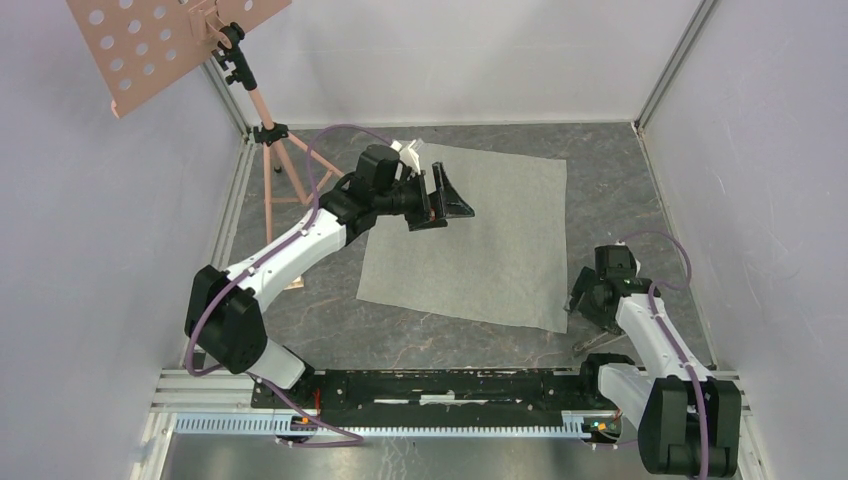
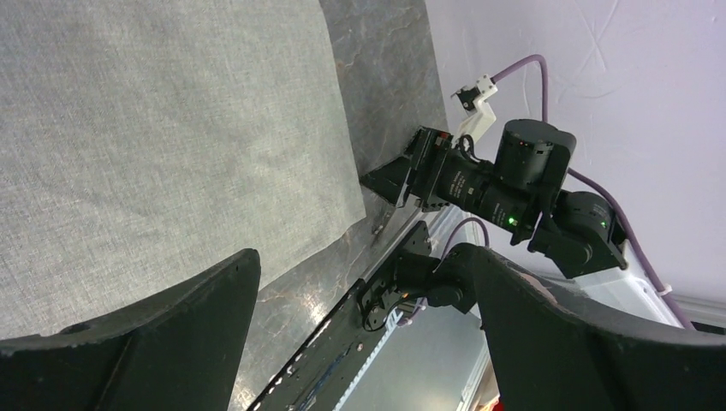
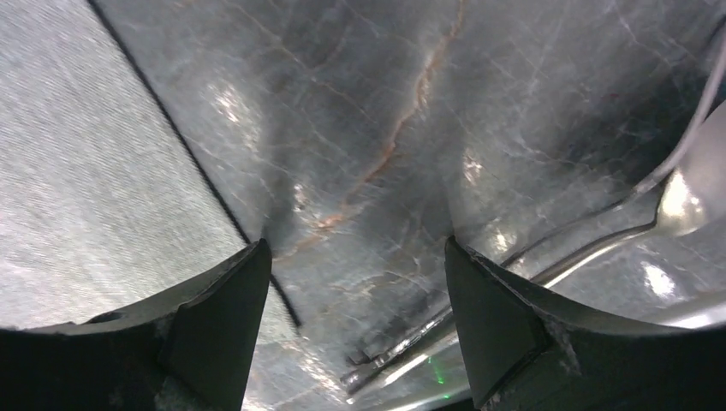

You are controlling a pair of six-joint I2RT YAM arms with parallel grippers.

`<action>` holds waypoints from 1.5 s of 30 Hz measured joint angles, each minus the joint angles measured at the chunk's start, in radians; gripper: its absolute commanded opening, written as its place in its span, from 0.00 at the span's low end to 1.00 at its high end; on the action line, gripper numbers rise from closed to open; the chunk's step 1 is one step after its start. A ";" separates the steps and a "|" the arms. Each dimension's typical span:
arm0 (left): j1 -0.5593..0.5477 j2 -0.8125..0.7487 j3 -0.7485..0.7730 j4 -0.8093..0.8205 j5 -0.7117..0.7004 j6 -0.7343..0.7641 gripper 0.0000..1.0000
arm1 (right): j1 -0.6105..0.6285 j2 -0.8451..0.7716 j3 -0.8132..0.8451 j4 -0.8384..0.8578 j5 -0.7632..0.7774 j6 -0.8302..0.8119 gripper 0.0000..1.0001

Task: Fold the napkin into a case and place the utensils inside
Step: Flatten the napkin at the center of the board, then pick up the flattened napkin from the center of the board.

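Gaping wide, left hand (image 1: 448, 200) and right hand (image 3: 353, 257) hold nothing (napkin (image 1: 480, 240) lies flat).

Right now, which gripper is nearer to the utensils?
Right. The right gripper hangs open just beside the utensils, off the napkin's near right corner. The left gripper is over the napkin's far left corner, well away.

You pass freely over table (image 1: 610, 190) at 2 o'clock of napkin (image 1: 480, 250); tripod stand (image 1: 272, 165) blocks 9, left gripper (image 1: 448, 200) overhangs 11.
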 measured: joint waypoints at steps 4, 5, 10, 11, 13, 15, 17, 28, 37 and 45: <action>0.000 0.000 -0.013 -0.011 0.000 0.003 1.00 | -0.001 -0.003 0.011 -0.049 0.013 -0.056 0.81; 0.000 0.000 -0.015 -0.014 0.000 0.006 1.00 | -0.001 -0.006 0.021 -0.059 0.006 -0.078 0.81; 0.000 0.000 -0.031 -0.018 -0.002 0.026 1.00 | 0.001 -0.035 0.102 -0.071 -0.080 -0.172 0.79; 0.000 0.000 -0.037 -0.019 -0.003 0.028 1.00 | 0.009 -0.039 0.110 -0.061 -0.104 -0.187 0.79; 0.000 0.000 -0.050 -0.020 -0.008 0.030 1.00 | 0.032 -0.037 0.111 -0.055 -0.137 -0.204 0.78; 0.000 0.001 -0.056 -0.021 -0.008 0.031 1.00 | 0.069 -0.031 0.111 -0.055 -0.156 -0.207 0.78; 0.000 0.001 -0.058 -0.022 -0.008 0.033 1.00 | 0.111 -0.029 0.108 -0.054 -0.180 -0.200 0.76; 0.000 -0.105 -0.186 -0.116 -0.104 0.103 1.00 | 0.238 -0.013 0.062 -0.036 -0.200 -0.130 0.51; 0.004 -0.263 -0.282 -0.174 -0.185 0.140 1.00 | 0.336 -0.037 -0.001 -0.060 -0.060 0.011 0.50; 0.021 -0.270 -0.324 -0.190 -0.238 0.140 1.00 | 0.336 -0.050 -0.019 -0.049 -0.011 0.057 0.50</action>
